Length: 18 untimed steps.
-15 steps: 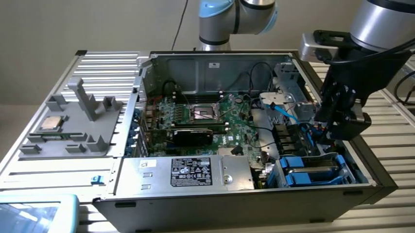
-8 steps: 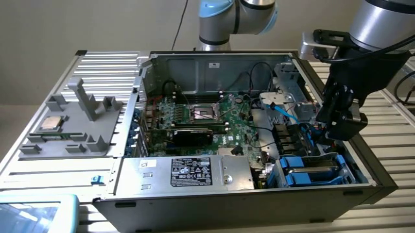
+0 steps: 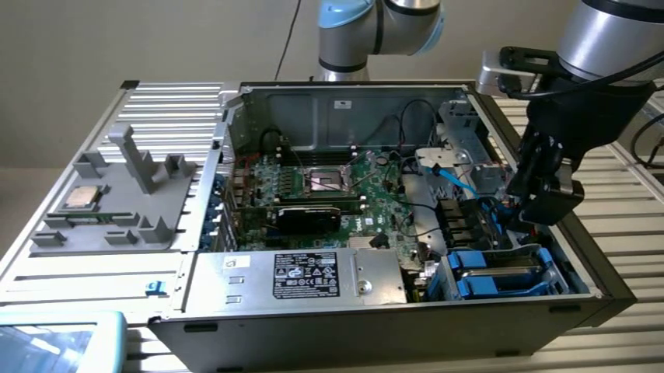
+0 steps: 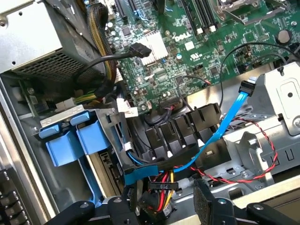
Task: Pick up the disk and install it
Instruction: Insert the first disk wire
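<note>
Jaws spread wide and empty, their dark pads [image 4: 206,201] hanging apart above a bundle of coloured power wires [image 4: 161,185], gripping nothing. In the exterior view they hover over the computer case [image 3: 581,268], near its wall on the exterior view's right, carried by the arm [image 3: 612,39].

Disk [image 3: 496,273]: lies inside the case, in the drive cage at the near corner on the exterior view's right, silver face up between bright blue frame parts. The wrist view shows the same blue frame [image 4: 75,140] standing in the cage, just beside the power supply [image 4: 33,42] and well apart from the pads.

Other parts: motherboard [image 3: 343,194] across the middle of the case; a blue data cable [image 4: 225,122] running over the black cable guides; a grey tray [image 3: 124,202] with a small square chip [image 3: 83,198] beside the case, toward the exterior view's left. The case rests on the slatted bench [image 3: 627,249].

State of the task — judged from this arrangement: the disk is already in its bay and the jaws are clear of it, so the carrying and placing appear done. Whether the frame is pushed fully home, and whether any cable is plugged into the disk, cannot be told — the cage walls hide its rear edge.
</note>
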Tool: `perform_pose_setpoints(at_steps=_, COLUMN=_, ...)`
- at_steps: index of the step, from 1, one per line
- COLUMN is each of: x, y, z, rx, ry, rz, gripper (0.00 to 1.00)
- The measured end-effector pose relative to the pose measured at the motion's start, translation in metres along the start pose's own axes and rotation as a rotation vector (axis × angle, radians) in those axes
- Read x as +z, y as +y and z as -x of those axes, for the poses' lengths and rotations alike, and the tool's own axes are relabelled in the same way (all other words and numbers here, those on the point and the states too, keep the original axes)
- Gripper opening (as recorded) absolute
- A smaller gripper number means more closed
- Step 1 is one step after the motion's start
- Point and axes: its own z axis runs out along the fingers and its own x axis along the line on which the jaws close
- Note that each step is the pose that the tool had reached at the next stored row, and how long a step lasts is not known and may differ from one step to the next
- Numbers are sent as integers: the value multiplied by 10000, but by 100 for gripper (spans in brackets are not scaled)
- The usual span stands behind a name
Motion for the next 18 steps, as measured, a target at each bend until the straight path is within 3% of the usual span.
perform_pose_setpoints(at_steps=7, x=-1, y=47, z=-21, rx=430, ry=16, rz=-5, gripper=60)
perform_pose_setpoints(at_steps=12, x=12, y=99, z=-44, rx=492, ry=-23, rz=-78, gripper=60)
perform_pose_setpoints(at_steps=18, x=34, y=102, z=-45, rx=720, ry=-69, rz=-116, gripper=60)
